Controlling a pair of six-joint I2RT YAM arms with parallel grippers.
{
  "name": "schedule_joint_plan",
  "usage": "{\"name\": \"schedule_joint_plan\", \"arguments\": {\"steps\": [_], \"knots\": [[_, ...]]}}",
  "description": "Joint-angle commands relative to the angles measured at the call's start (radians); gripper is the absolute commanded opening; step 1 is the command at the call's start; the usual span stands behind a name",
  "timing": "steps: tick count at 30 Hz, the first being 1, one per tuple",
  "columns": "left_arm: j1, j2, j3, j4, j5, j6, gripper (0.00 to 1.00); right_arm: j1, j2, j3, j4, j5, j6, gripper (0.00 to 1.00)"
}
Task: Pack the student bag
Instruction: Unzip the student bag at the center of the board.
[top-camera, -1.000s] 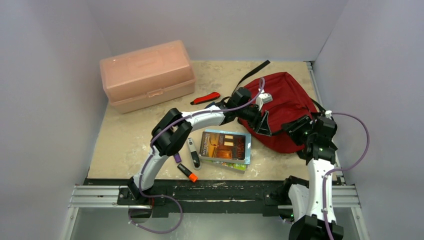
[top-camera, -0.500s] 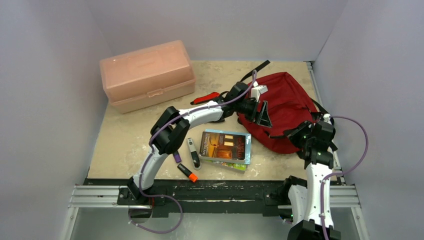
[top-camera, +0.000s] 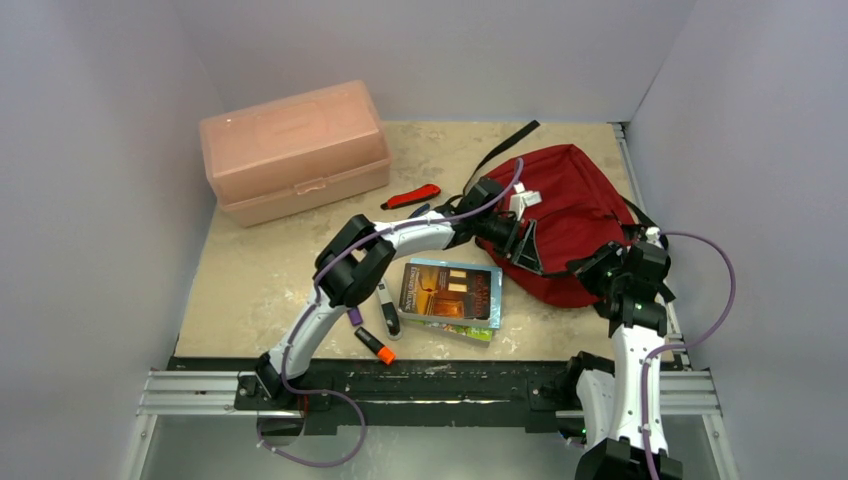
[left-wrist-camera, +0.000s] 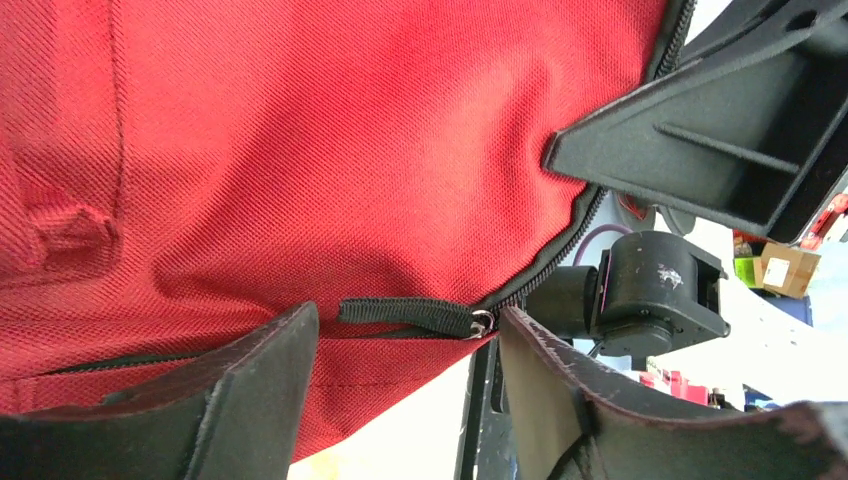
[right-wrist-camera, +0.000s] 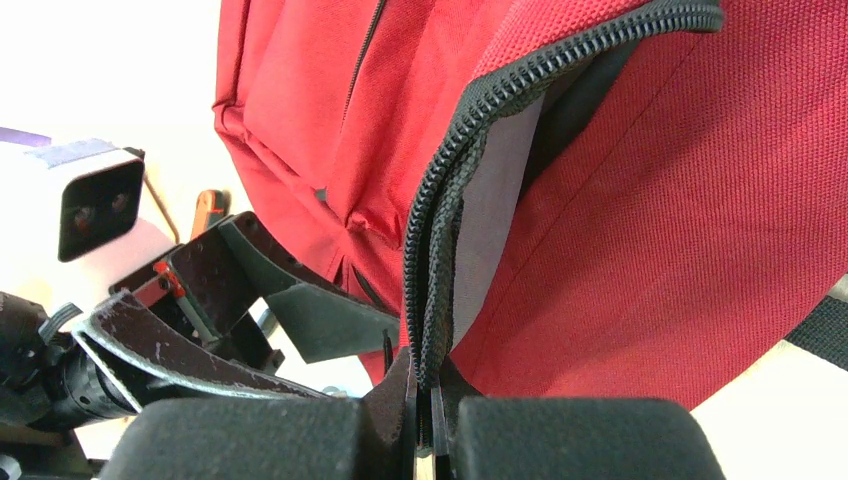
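**Top external view.** The student bag lies at the right rear of the table, well apart from the pale pink box at the left rear. The left gripper meets the bag's near-left edge. The right gripper meets its near-right edge. A book lies just in front of the bag; its cover lettering is too small to read.

**Left wrist view.** Red fabric fills most of the frame. The two fingers stand apart, holding nothing. A black zipper pull tab lies across the gap between them, at the end of the zipper line. This tab cannot be made out from above.

**Right wrist view.** The jaws are pressed together on the bag's black zipper edge, which runs down into the pinch. Grey lining shows beside the teeth where the opening gapes. The left gripper's spread fingers appear at lower left, just beside the fabric. No label or brand is legible on the bag.
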Motion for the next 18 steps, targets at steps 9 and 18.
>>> {"name": "schedule_joint_plan", "arguments": {"steps": [9, 18], "knots": [[-0.004, -0.146, -0.181, 0.304, 0.073, -0.139, 0.53, 0.003, -0.019, 0.009, 0.016, -0.016, -0.028, 0.00], [-0.013, -0.127, -0.218, 0.484, -0.052, -0.437, 0.54, 0.003, -0.023, 0.007, 0.017, -0.020, -0.026, 0.00]]}}
